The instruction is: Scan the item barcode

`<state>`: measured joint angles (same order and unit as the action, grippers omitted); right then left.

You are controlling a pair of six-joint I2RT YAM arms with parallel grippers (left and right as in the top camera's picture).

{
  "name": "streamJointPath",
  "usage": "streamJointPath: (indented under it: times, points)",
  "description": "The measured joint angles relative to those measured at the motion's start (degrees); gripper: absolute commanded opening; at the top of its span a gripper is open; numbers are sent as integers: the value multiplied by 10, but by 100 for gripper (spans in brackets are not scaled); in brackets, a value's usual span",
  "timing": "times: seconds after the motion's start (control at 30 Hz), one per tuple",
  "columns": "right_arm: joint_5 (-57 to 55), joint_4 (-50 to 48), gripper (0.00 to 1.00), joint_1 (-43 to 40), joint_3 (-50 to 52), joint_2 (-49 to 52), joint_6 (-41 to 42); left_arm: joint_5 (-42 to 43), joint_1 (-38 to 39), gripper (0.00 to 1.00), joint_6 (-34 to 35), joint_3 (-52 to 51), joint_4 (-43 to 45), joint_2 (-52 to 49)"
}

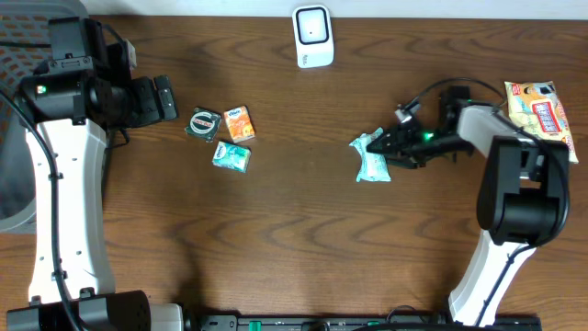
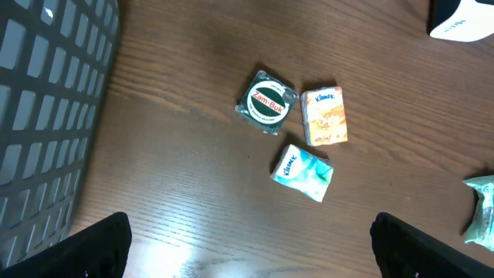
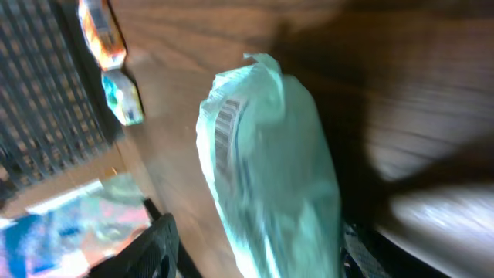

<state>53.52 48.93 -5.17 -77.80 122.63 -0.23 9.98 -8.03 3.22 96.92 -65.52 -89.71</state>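
**Right wrist view.** The right fingers (image 3: 158, 247) stand apart, one on each side of the mint-green packet (image 3: 270, 170). The packet lies on the desk (image 3: 432, 100) between them. A gap shows at one finger, so the packet is not clamped. Its barcode (image 3: 224, 139) runs along the edge turned to the camera; it is blurred and the digits are unreadable. Only this view shows the bars. Well ahead of the fingertips lie a teal pack (image 3: 123, 96) and an orange pack (image 3: 100, 27), both too blurred here to read.

**Left wrist view.** The left fingers (image 2: 93, 251) are spread wide, with only bare desk between them. Ahead of the fingertips is a cluster of three items.
- The teal pack, closest in this view, is marked "Kleenex".
- Beyond it, the orange pack is also marked "Kleenex".
- Beside the orange pack, a square green tin (image 2: 266, 102) is lettered "Zam-Buk".

This lettering is clearest in this view. A grey grid (image 2: 46, 116) fills the space outward of one finger.

**Overhead view.** Only this view shows both arms together.
- The packet lies at the tips of the right fingers.
- The three-item cluster lies just ahead of the left fingers.
- The white scanner (image 1: 313, 37) stands at the far desk edge, well apart from both pairs of fingers.
- A printed snack bag (image 1: 542, 110) lies behind the right fingers, beside the arm. Its writing is too small to read.
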Motion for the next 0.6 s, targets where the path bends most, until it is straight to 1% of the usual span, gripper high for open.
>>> streamJointPath:
  times: [0.13,0.2,0.3,0.33,0.47,0.5,0.6]
  points:
    - [-5,80,58,-25,-68,0,-12,0,0,98,0,0,0,0]
    - [-16,89,57,-21,-80,0,-20,0,0,98,0,0,0,0]
    - [-87,102,58,-5,-80,0,-20,0,0,98,0,0,0,0]
    - [-134,115,57,5,-80,0,-16,0,0,98,0,0,0,0]
    - [-207,145,51,31,-80,0,-11,0,0,98,0,0,0,0]
    - [-222,151,48,40,-80,0,-10,0,0,98,0,0,0,0]
    - [-236,161,41,50,-80,0,-7,0,0,98,0,0,0,0]
